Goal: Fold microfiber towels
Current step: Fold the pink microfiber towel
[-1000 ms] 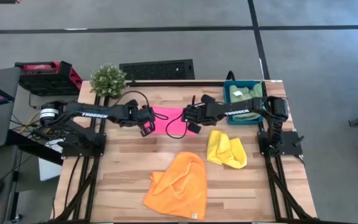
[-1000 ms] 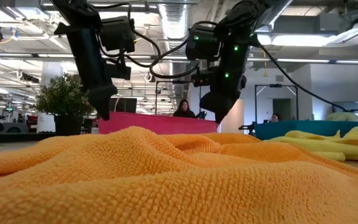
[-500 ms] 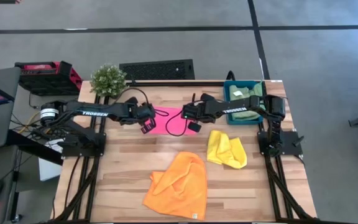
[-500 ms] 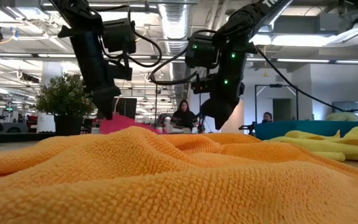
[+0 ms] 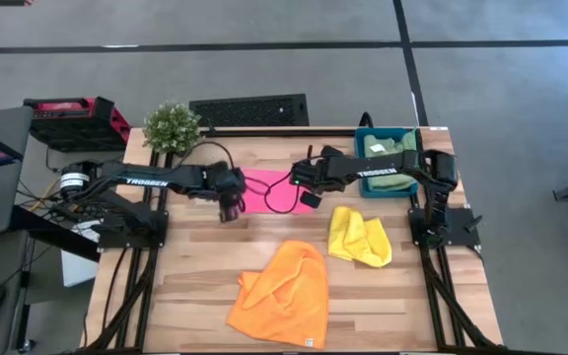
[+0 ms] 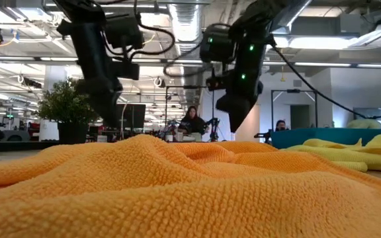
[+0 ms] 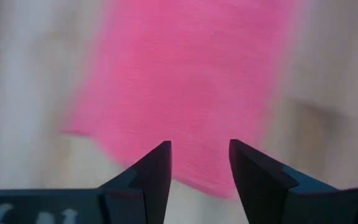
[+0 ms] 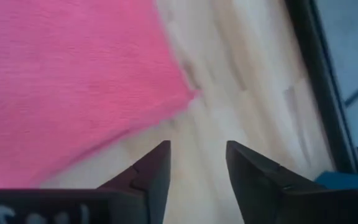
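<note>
We see both claws parted and empty, hanging just over the pink towel [image 5: 269,189], which lies flat on the table [image 5: 195,266] between them. The left claw [image 7: 199,165] has its fingers apart with nothing between them, the pink towel spread beneath and ahead of it; the right claw [image 8: 196,167] is likewise open, over bare wood just off the towel's corner. From above, the left claw [image 5: 231,206] sits at the towel's left edge and the right claw [image 5: 298,181] at its right edge, neither gripping cloth. We judge that a fold of the pink towel has been laid down and let go. The next move likely calls for a fresh grip on two corners or an edge for a further fold, or for carrying the towel off; we cannot tell which. Outward from the right claw: the yellow towel [image 5: 359,235] lies crumpled near it, the orange towel [image 5: 284,294] farther toward the table's front, also unfolded. A green towel [image 5: 388,148] sits in the bin [image 5: 361,156] behind the right arm. A plant [image 5: 173,125] stands behind the left arm. Surface is pale wood planks on a black frame. The low view shows an open workshop with ceiling ducts and seated people [image 6: 192,121] beyond the table.
</note>
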### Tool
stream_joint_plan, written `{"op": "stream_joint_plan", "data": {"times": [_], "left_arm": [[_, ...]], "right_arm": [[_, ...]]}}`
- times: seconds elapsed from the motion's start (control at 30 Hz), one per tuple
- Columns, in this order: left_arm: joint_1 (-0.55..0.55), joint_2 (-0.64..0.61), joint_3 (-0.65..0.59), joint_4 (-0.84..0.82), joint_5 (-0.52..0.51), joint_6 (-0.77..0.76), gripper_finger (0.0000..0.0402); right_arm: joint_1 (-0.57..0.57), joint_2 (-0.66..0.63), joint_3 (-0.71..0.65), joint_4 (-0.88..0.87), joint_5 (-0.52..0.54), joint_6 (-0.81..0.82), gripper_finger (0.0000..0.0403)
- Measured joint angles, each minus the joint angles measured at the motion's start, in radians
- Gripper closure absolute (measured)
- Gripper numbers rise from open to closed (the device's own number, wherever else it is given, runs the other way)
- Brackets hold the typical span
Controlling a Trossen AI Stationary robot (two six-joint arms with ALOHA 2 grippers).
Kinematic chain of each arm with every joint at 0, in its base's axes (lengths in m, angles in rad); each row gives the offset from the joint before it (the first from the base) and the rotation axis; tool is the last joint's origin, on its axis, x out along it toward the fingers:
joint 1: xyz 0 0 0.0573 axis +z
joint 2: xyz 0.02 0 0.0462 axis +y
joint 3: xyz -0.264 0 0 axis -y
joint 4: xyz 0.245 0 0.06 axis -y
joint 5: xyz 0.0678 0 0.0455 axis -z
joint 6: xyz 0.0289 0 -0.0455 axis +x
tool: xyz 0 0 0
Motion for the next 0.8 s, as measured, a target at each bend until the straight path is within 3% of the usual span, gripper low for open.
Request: {"op": "stream_joint_plan", "data": {"times": [0.13,0.37,0.8], "left_arm": [[-0.070,-0.013,-0.016,-0.012,0.080,0.031,0.0246],[-0.146,-0.008,-0.101,0.020,-0.115,-0.015,0.0247],[-0.147,-0.008,-0.203,0.181,-0.131,0.027,0.0247]], "right_arm": [[0.059,-0.028,0.000,-0.008,-0.041,0.000,0.0216],[0.150,-0.035,0.000,-0.007,-0.040,0.000,0.0219],[0.193,-0.035,0.000,-0.004,-0.038,0.010,0.0221]]}}
